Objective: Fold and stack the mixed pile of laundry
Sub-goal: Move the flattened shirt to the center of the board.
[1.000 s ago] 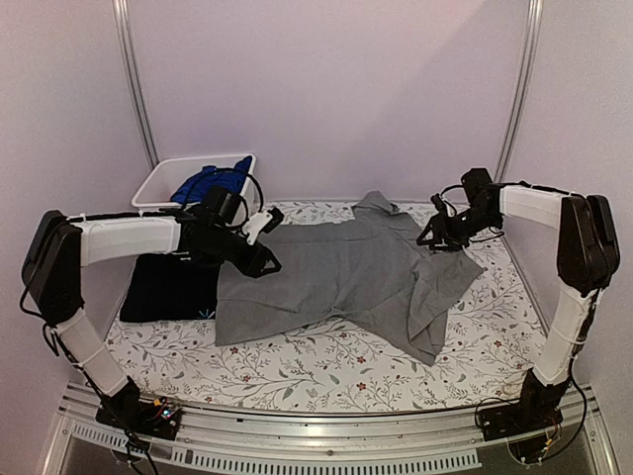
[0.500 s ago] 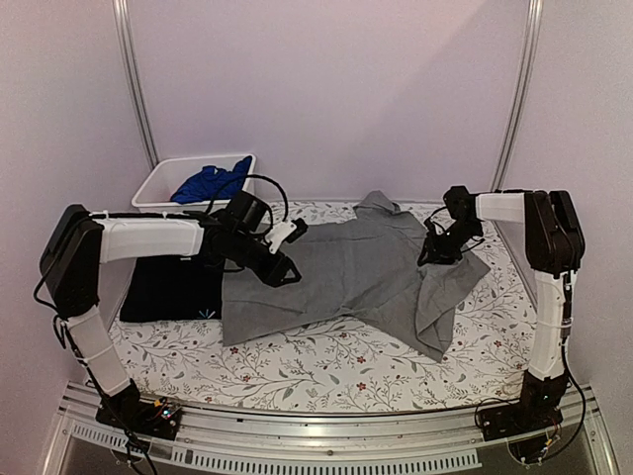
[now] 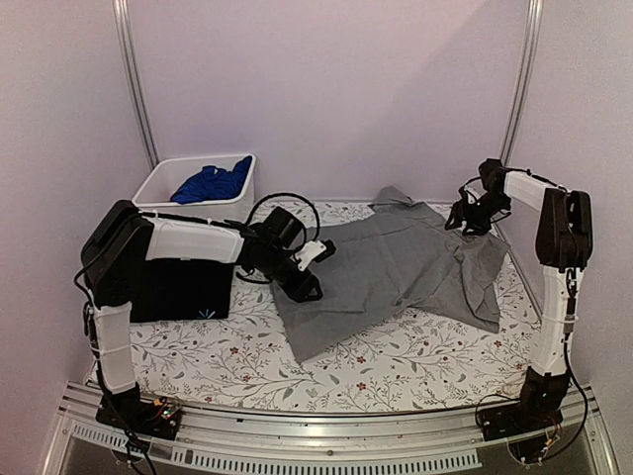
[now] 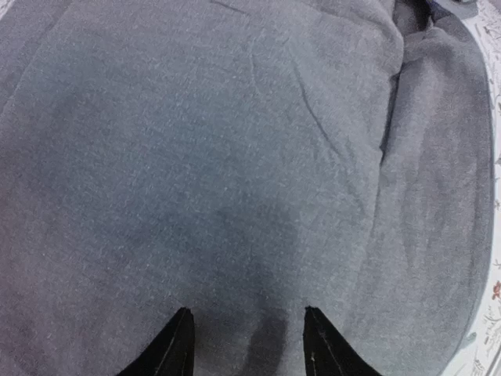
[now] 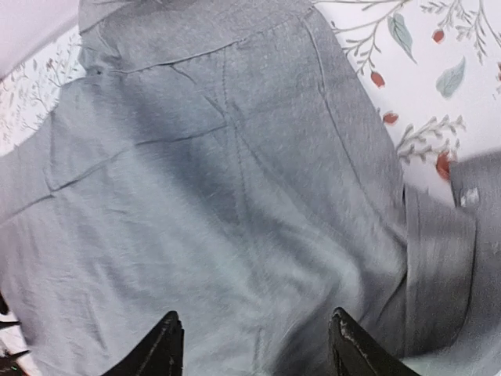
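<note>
the grey shirt (image 3: 396, 267) lies spread on the floral table (image 3: 396, 371), centre to right. the left gripper (image 4: 249, 348) is at its near-left part, fingers apart over flat cloth. the right gripper (image 5: 254, 348) hangs over its far-right edge, fingers apart. the black t-shirt (image 3: 183, 292) lies left.

The grey shirt (image 3: 406, 267) looked like soft woven cloth, matt, with a fine heathered grain and shallow creases. The black T-shirt (image 3: 180, 292) was matt cloth too, just flatter and darker. The blue garment (image 3: 210, 183) was a brighter, crumpled fabric. The bin (image 3: 193, 208) was smooth white plastic with a slight sheen. The bench (image 3: 396, 371) had a matt floral-print cover, and the rail (image 3: 326, 435) along its front was bare ribbed metal. The fingers on the left claw (image 4: 246, 313) and right claw (image 5: 255, 313) were plain matt black, plastic by the look of it.
</note>
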Controlling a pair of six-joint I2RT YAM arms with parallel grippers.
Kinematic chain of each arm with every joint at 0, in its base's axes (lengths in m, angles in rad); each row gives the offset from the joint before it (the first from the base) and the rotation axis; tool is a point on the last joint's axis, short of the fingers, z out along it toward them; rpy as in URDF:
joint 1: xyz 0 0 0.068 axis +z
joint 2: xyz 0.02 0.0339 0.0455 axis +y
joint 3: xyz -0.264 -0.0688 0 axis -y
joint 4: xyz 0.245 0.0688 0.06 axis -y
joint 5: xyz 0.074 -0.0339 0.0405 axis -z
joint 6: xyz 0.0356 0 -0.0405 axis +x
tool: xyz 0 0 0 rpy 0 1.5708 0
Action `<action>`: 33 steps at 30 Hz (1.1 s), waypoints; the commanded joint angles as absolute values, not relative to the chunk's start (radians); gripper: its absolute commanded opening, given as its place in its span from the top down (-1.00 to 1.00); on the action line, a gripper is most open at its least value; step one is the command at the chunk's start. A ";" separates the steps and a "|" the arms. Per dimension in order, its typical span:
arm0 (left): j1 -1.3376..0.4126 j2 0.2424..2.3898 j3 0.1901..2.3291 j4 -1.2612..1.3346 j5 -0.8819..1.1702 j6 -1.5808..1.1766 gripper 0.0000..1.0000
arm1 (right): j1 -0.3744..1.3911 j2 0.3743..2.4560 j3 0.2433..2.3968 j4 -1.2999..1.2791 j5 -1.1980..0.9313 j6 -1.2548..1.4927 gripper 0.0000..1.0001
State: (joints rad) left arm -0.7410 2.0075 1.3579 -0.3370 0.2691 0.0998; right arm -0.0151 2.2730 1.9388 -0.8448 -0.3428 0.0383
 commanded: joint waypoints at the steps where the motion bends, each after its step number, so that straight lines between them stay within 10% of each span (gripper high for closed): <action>1: -0.719 2.038 1.378 -0.378 0.214 0.069 0.05 | -0.017 1.980 1.782 -0.804 -0.325 0.144 -0.44; 11: -0.597 2.125 1.393 -0.465 0.108 0.087 0.09 | -0.200 1.808 1.448 -0.673 -0.201 0.320 -0.87; 33: -0.453 2.233 1.682 -0.583 -0.014 0.104 0.06 | -0.198 2.205 1.641 -0.679 -0.101 0.275 -0.63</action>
